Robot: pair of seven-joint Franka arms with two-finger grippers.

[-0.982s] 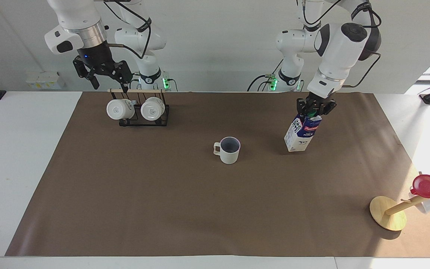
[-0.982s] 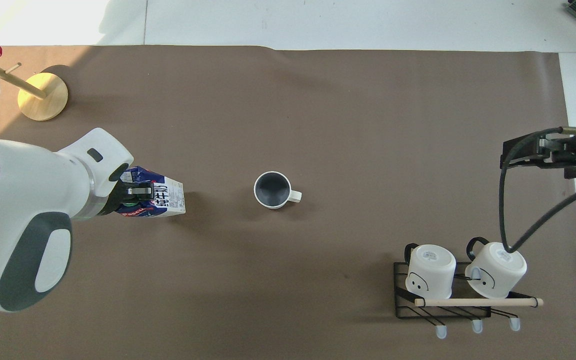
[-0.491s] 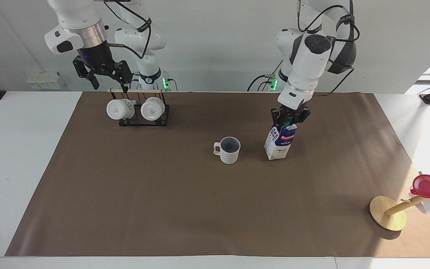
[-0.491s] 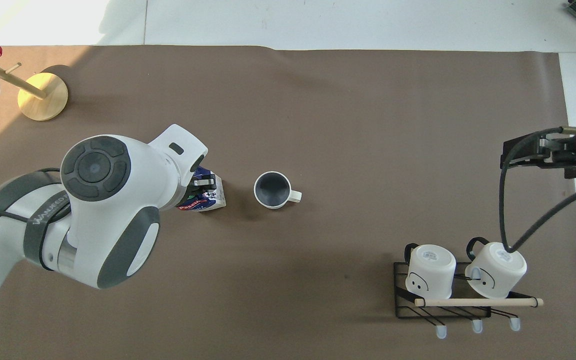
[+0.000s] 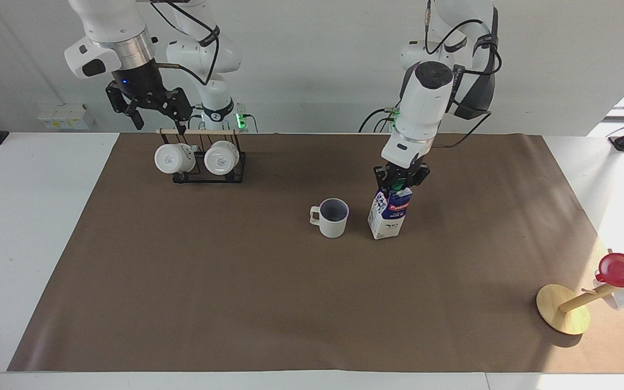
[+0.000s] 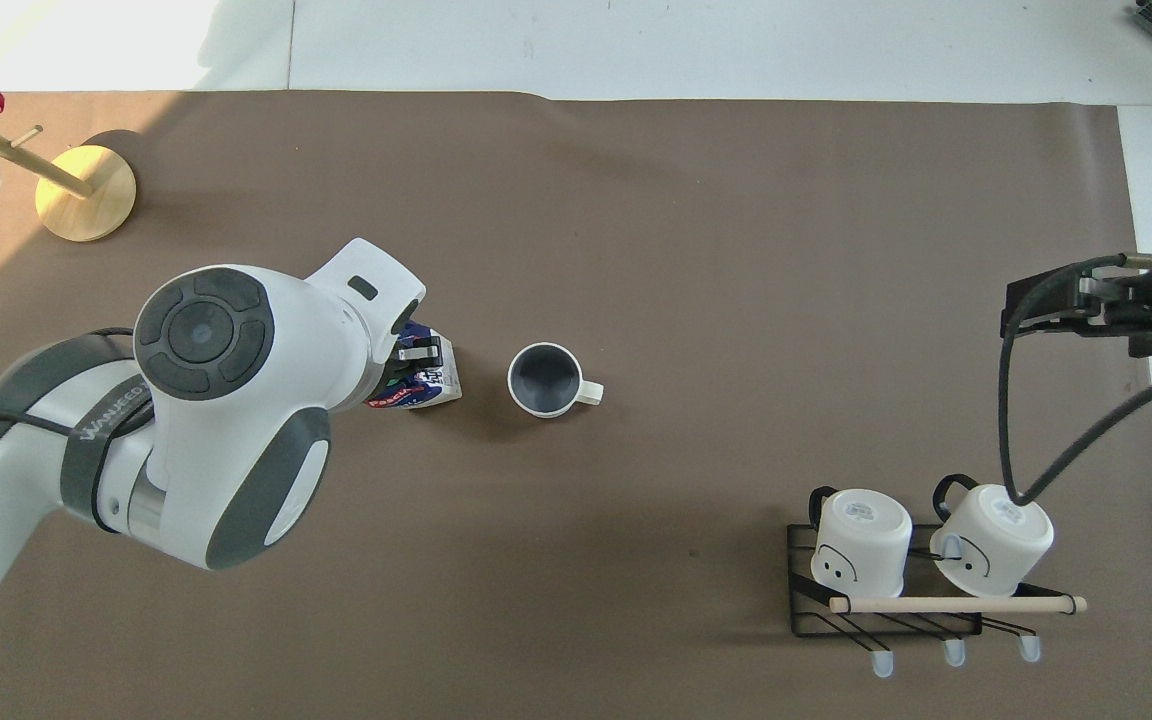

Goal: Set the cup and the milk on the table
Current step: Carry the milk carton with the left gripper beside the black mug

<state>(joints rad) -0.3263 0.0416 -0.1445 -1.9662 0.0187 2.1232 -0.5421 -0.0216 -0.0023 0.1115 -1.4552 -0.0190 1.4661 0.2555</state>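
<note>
The milk [image 5: 389, 214] is a blue-and-white carton, held by its top in my left gripper [image 5: 398, 182], which is shut on it. The carton leans slightly, its base at or just above the brown sheet of the table [image 5: 236, 298]. It is beside the cup [image 5: 331, 218], toward the left arm's end. The cup is an off-white ribbed mug with a dark inside, upright on the sheet. In the overhead view the left arm covers most of the milk [image 6: 428, 382] beside the cup [image 6: 543, 380]. My right gripper [image 5: 155, 120] is open and waits high up, off to the side of the mug rack.
A black wire rack [image 5: 201, 162] with two white mugs stands near the robots at the right arm's end. A wooden stand [image 5: 561, 309] with a shiny red cup [image 5: 623, 269] stands upright at the left arm's end, farthest from the robots.
My left gripper has carried the milk toward the middle of the table and lower, so that it is now right beside the cup. The right arm has not moved.
</note>
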